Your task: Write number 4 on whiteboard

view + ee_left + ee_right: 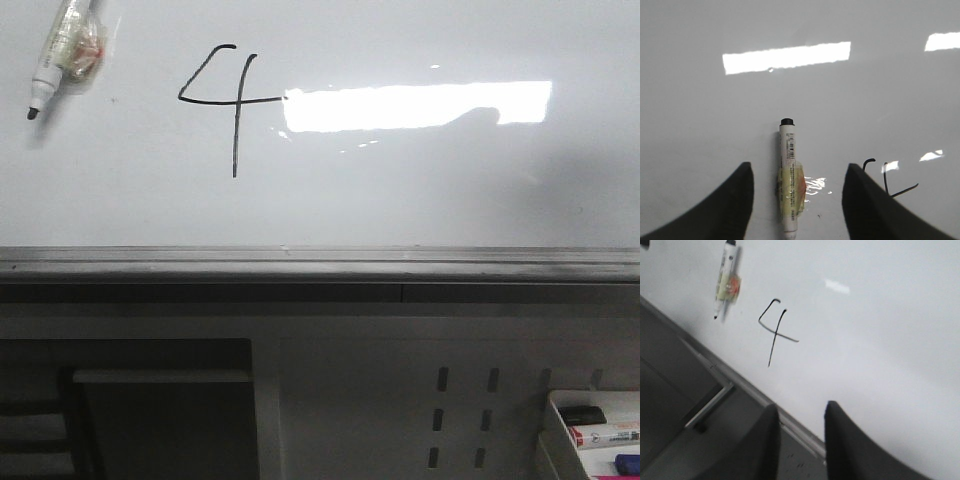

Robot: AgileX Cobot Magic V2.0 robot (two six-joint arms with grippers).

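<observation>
Black ink forms a finished 4 (228,105) in the upper left-centre of the front view, on the glossy white whiteboard (400,190), with an angled left stroke, a horizontal bar running into a bright rectangular light reflection, and a long vertical stem. At the upper left corner of that view, well apart from the digit, a white marker (60,55) wrapped in yellowish tape lies on the board with its black tip pointing down and left. In the left wrist view the marker sits between the two dark fingers of the left gripper (797,200), which are spread wide and not touching its barrel; the marker is not fastened to the arm but lies loose on the board. In the right wrist view the right gripper (800,440) is empty, its fingers a little apart, near the grey rail (320,262) along the board's lower edge. At the lower right of the front view a small white tray (556,430) holds spare markers. The writing looks complete, and the marker is already put down, so the arm moving away does not carry the tip over the board. Wet ink could still smear if anything sweeps across the digit.
</observation>
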